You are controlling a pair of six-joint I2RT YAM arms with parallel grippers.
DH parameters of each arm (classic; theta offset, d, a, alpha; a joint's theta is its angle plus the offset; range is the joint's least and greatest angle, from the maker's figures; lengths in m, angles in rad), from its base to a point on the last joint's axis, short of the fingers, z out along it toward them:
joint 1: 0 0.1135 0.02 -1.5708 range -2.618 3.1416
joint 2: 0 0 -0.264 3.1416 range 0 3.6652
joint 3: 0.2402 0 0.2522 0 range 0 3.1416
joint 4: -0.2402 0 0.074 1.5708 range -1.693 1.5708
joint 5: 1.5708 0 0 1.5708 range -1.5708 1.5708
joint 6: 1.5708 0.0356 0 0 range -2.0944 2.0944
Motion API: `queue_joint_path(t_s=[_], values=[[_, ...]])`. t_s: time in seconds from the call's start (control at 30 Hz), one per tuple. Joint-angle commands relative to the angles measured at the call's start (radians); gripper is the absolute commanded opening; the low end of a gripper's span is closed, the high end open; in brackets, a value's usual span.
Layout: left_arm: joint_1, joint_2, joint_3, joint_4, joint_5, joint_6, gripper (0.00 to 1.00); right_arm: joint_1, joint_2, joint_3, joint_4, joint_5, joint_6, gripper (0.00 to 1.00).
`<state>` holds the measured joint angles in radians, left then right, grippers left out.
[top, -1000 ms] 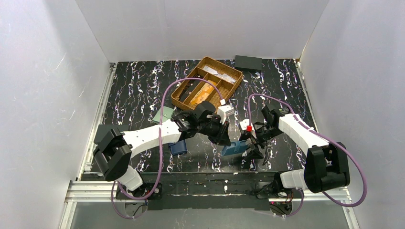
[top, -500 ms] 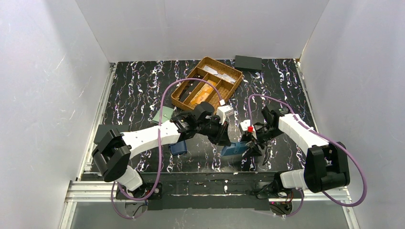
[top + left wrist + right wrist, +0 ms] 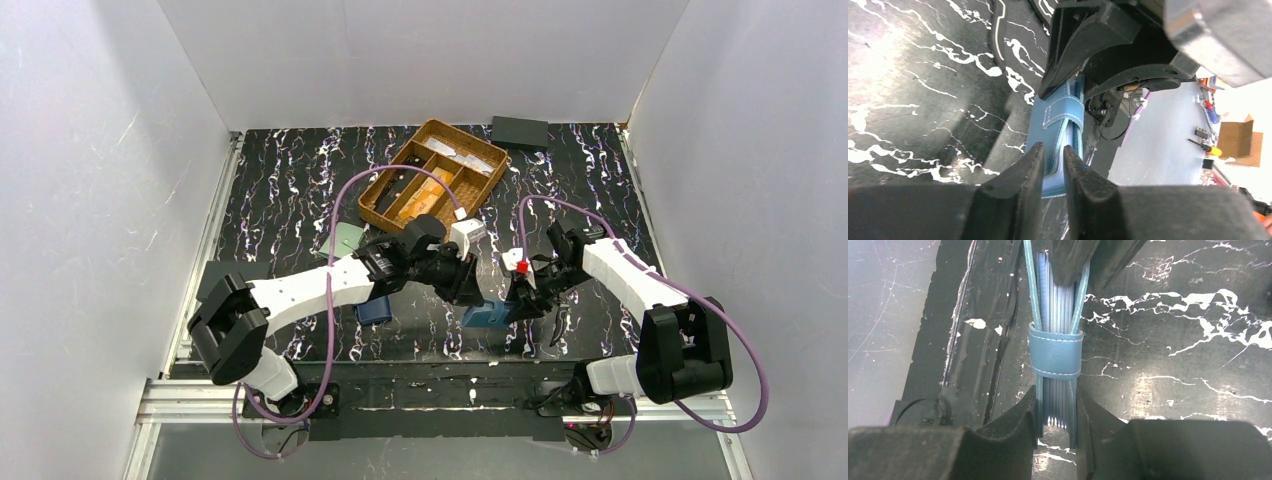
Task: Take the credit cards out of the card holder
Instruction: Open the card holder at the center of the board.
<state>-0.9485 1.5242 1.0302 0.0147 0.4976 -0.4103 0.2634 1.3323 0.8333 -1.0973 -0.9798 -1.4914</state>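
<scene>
Inside card holder (image 3: pixel 1055 355), contents indiscernible

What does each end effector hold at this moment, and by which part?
Only the right one holds the light steel-blue folding card holder. The left end effector is opening around one end; the right end effector clamps the opposite end across both covers, near its strap.

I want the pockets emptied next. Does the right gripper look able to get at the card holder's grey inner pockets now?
Probably not: the snap tab straps the card holder shut, and the right gripper clamps its outer covers.
</scene>
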Motion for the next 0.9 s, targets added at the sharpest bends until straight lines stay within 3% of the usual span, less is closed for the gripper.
queue_joint_path(t_s=[0.0, 0.17, 0.37, 0.4, 0.6, 0.87], values=[[0.026, -0.106, -0.009, 0.049, -0.074, -0.066, 0.26, 0.005, -0.015, 0.036, -0.020, -0.019, 0.069, 0.04], [0.078, -0.190, -0.032, 0.054, -0.127, -0.129, 0.49, 0.005, -0.036, 0.052, 0.009, -0.011, 0.166, 0.03], [0.123, -0.320, -0.110, 0.066, -0.215, -0.192, 0.94, 0.001, -0.062, 0.061, 0.042, -0.012, 0.256, 0.01], [0.126, -0.350, -0.125, 0.069, -0.234, -0.203, 0.98, -0.002, -0.065, 0.066, 0.047, -0.016, 0.268, 0.01], [0.146, -0.473, -0.223, 0.089, -0.315, -0.282, 0.98, -0.032, -0.070, 0.113, 0.062, -0.051, 0.352, 0.01], [0.156, -0.587, -0.350, 0.244, -0.249, -0.347, 0.98, -0.039, -0.010, 0.244, 0.000, -0.094, 0.510, 0.01]])
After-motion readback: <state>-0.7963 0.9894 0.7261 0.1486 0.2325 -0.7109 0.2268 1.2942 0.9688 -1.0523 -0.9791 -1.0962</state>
